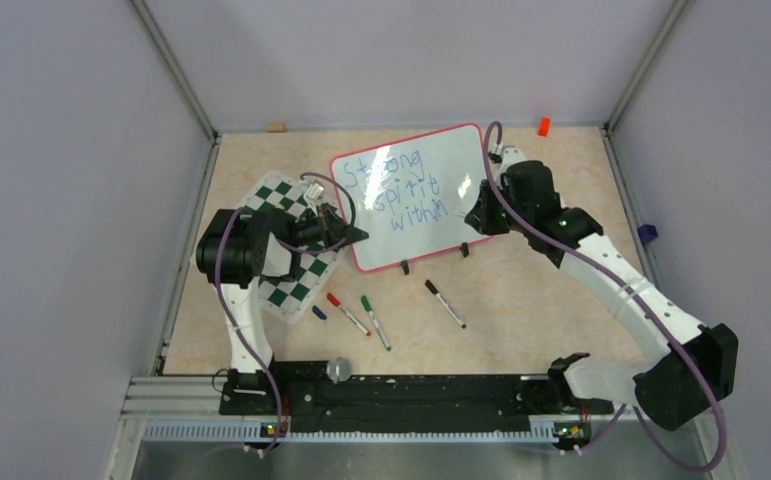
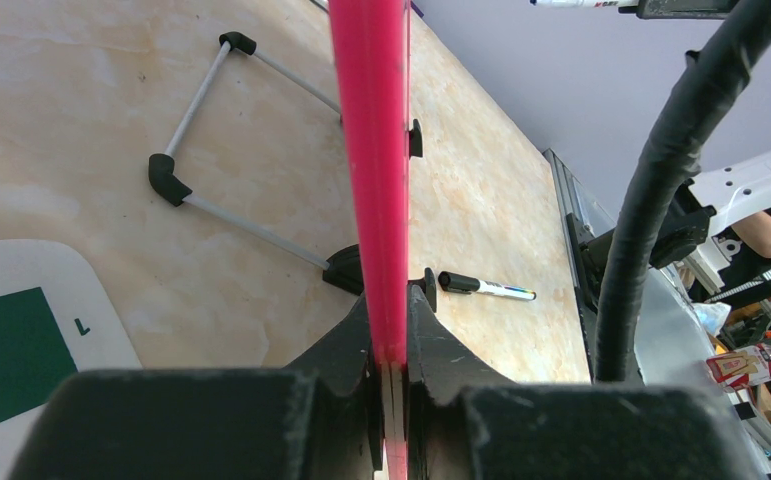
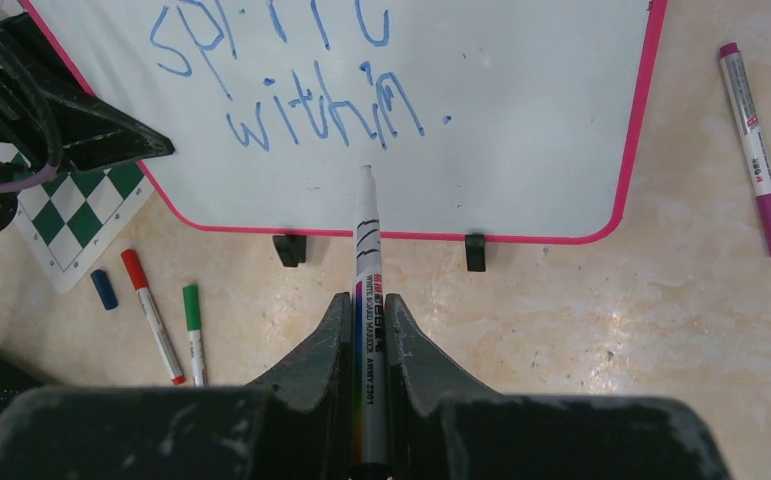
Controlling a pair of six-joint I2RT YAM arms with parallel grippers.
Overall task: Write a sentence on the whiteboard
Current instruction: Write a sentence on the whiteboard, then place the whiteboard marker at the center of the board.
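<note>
Centrally, toward the far edge of the surface [image 1: 531, 300], the whiteboard [image 1: 451, 170] stands tilted, with two black clips [image 3: 289, 248] on its near long edge. The sentence [image 1: 396, 188], in blue, runs over three lines on the board's left part: "Strong spirit within", with a dot after the last word.

Left claw [image 2: 389, 335]: pressed together on the board's red frame at its near left corner.

Right claw [image 3: 367, 315]: pinching a marker [image 3: 364, 215] by the barrel, its uncapped tip aimed at bare board just below "within"; whether it touches cannot be told.

Chess mat [image 1: 291, 270]: beside the board's left edge, under the left arm.

Between the board and the near edge lie a blue cap [image 1: 319, 312], a red pen [image 1: 346, 312], a green pen [image 1: 375, 320] and a black pen [image 1: 445, 303]. A purple pen [image 3: 756, 150] lies just beside the board's right edge.
</note>
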